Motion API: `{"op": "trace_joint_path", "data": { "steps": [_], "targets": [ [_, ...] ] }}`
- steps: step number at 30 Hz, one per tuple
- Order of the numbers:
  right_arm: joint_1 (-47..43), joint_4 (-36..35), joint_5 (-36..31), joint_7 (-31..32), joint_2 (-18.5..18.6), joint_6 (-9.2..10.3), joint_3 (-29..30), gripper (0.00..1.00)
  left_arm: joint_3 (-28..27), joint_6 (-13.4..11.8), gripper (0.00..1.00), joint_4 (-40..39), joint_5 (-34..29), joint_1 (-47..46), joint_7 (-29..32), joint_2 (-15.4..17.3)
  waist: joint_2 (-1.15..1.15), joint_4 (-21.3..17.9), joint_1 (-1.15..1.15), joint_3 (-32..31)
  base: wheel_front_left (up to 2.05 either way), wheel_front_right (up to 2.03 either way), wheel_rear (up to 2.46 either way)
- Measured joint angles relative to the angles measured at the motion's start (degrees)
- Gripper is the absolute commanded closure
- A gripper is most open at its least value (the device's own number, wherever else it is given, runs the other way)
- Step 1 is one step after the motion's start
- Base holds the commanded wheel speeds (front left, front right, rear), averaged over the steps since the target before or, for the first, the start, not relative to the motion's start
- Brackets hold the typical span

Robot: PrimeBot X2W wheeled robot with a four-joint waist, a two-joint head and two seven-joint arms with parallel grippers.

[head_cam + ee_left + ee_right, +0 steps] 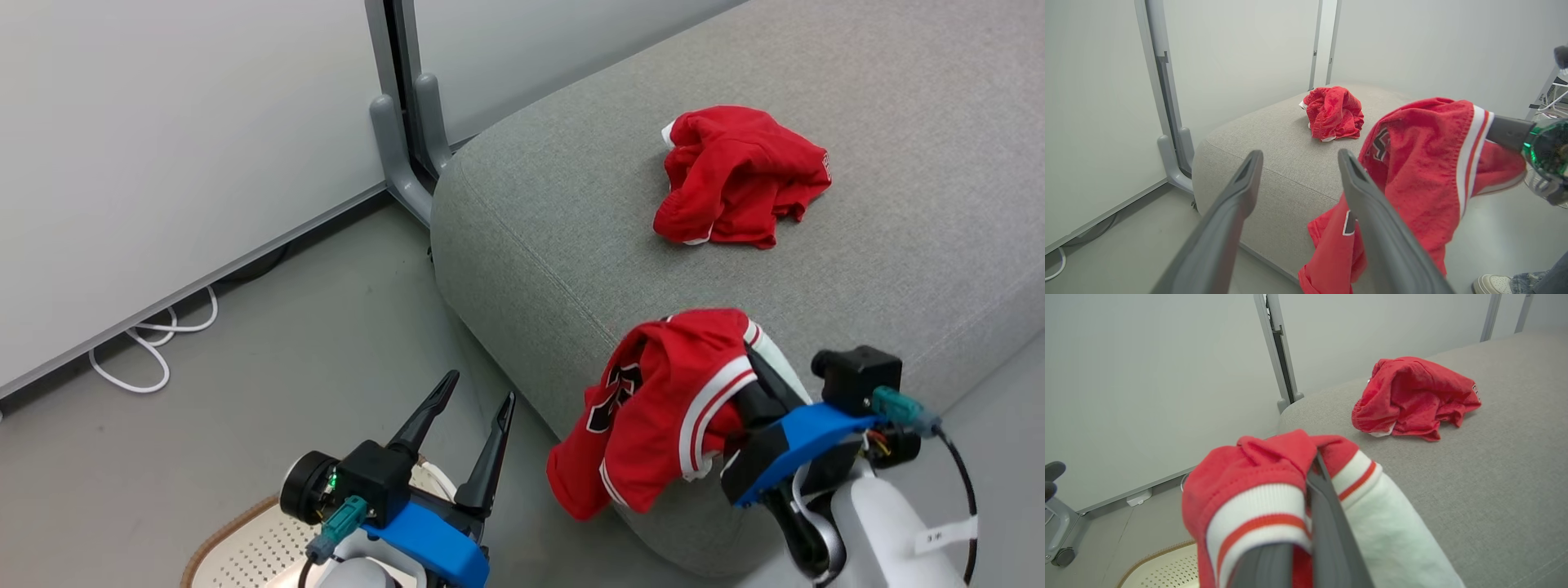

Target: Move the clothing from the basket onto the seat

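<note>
Two garments: crumpled garment (739, 175) far on seat (571, 204); striped garment (653, 416) clamped by right gripper (755, 376) at near edge, best released farther in. Left gripper (480, 388) wide, empty.

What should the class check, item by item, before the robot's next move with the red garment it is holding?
1. Right claw shut on the held garment: ok.
2. Held garment wholly above the seat: not ok, it hangs past the edge.
3. Other garment resting on the seat: ok.
4. Left claw open, holding nothing: ok.
5. Basket emptied: cannot tell, mostly cut off.
</note>
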State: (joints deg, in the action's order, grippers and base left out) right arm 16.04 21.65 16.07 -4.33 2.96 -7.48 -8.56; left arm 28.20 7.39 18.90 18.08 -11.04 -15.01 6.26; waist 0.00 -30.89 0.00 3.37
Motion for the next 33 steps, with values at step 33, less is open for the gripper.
{"op": "trace_joint_path", "data": {
  "steps": [33],
  "targets": [
    [47.3, 2.1, 3.2, 11.2, 17.2, 0.0, 32.3, 1.0, 3.7, 0.0, 0.0, -11.5, -4.8, -16.5, 0.3, 14.1, 0.0, 6.8, 0.02, 33.5, 0.0, 0.0, 0.0]
  ]
}}
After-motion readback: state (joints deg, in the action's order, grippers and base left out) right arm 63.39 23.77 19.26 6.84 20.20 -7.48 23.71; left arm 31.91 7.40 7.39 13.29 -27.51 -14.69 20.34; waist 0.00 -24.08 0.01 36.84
